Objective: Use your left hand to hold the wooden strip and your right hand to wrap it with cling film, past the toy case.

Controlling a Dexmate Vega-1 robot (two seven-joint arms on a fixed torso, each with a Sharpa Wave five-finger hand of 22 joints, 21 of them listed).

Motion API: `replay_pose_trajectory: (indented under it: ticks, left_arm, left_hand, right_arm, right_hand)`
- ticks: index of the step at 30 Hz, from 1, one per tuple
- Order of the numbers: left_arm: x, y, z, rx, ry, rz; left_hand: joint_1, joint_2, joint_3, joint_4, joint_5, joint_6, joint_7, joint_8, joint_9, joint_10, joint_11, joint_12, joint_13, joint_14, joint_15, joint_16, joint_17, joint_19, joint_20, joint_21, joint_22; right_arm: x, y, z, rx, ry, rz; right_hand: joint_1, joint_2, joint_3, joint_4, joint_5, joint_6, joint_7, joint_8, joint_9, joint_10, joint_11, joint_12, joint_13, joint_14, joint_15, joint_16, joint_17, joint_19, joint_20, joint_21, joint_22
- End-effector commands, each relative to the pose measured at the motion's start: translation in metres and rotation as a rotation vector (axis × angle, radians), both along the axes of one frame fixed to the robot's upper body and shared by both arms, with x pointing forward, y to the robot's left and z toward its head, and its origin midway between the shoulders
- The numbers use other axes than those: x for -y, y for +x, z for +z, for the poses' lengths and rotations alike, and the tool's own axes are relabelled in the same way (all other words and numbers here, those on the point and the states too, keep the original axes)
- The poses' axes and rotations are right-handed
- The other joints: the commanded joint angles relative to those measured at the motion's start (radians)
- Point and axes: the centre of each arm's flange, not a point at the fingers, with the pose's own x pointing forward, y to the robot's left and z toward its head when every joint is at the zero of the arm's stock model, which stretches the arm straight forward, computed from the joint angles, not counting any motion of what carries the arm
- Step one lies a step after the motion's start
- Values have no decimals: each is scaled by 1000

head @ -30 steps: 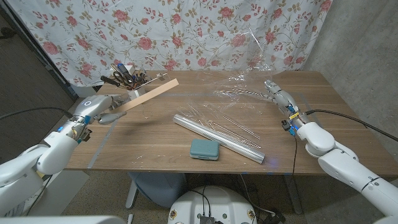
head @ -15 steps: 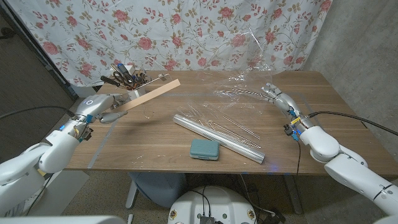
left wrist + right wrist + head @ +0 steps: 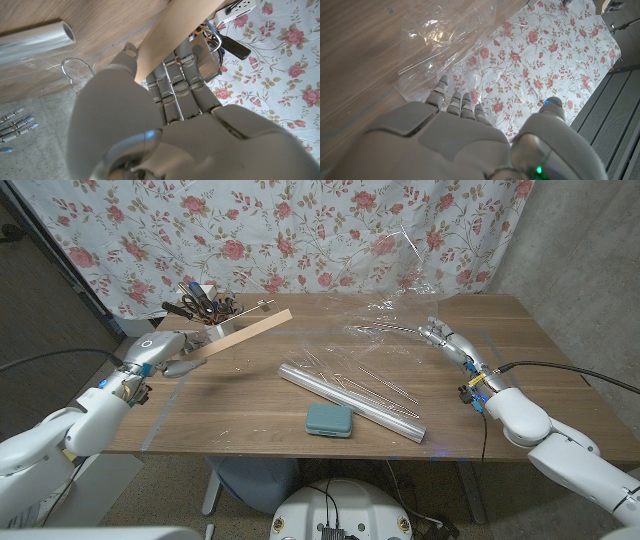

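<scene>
My left hand [image 3: 160, 352] grips one end of the pale wooden strip [image 3: 245, 333] and holds it slanted above the table's left side. In the left wrist view the fingers [image 3: 182, 65] wrap the strip [image 3: 175, 30]. The cling film roll [image 3: 350, 398] lies diagonally mid-table, with a loose sheet of film [image 3: 385, 332] drawn out toward my right hand [image 3: 447, 340] at the right. That hand's fingertips are at the film's edge, and the film stands up crumpled above them. The right wrist view shows the film [image 3: 450, 30] just beyond the fingers [image 3: 452, 102]. The teal toy case [image 3: 329, 420] lies near the front edge.
A white holder [image 3: 212, 315] with scissors and tools stands at the back left, behind the strip. The floral curtain [image 3: 300, 230] hangs behind the table [image 3: 250, 405].
My right arm has drawn a little toward the near right, with its fingertips still at the film. The strip's far tip has drifted slightly right.
</scene>
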Motion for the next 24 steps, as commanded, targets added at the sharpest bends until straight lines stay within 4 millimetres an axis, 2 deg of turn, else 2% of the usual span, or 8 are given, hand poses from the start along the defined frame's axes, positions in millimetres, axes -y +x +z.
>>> replay_pose_trajectory:
  ticks: [1, 14, 19, 22, 24]
  left_arm:
    - [3, 5, 3, -8, 7, -2]
    - [5, 8, 3, -8, 12, -4]
    - [5, 9, 1, -19, 13, 3]
    - [5, 10, 1, -20, 13, 3]
    - [5, 11, 1, -24, 8, -3]
  left_hand:
    - [25, 31, 28, 0, 5, 101, -102, 21, 4, 85, -83, 5, 0, 147, -132, 0, 5, -4, -3, 7, 2]
    - [22, 31, 30, 2, 4, 100, -102, 23, 1, 79, -85, 8, 2, 149, -131, -5, 10, -8, -5, 16, -1]
    - [22, 32, 32, 1, 4, 100, -100, 26, 4, 77, -85, 11, 5, 148, -132, -8, 11, -10, -5, 20, -2]
    - [22, 30, 33, 1, 4, 99, -102, 25, 3, 80, -85, 9, -1, 149, -132, -9, 12, -10, -6, 22, -3]
    - [21, 29, 33, 1, 3, 101, -103, 26, 1, 83, -87, 9, -4, 150, -132, -9, 12, -10, -6, 24, -3]
  right_arm:
    - [0, -11, -5, 11, -43, -33]
    - [-6, -15, -13, 9, -93, -60]
    - [-11, -20, -14, 26, -154, -105]
    - [-13, -22, -13, 30, -178, -113]
    - [-15, -24, -13, 33, -207, -127]
  right_hand:
    - [14, 1, 3, -6, 0, -2, 9, 2, -1, 1, 11, 1, 1, -4, 0, -3, 3, -7, -3, -6, 5]
    - [23, 1, 5, -7, 0, -4, 10, 1, -1, 20, 8, 6, 1, 15, -11, 4, 4, -8, -4, -9, 4]
    - [32, 2, 8, -9, 0, 13, 7, 8, -1, 32, 8, 10, 1, 18, -12, 4, 5, -7, -1, -9, 4]
    - [38, 1, 9, -11, -1, 18, -4, 9, 0, 40, 0, 13, 2, 17, -17, 4, 5, -9, 1, -11, 4]
    - [47, -1, 11, -12, 0, 59, 1, 25, 2, 53, -1, 16, 2, 21, -18, 4, 6, -9, 2, -12, 4]
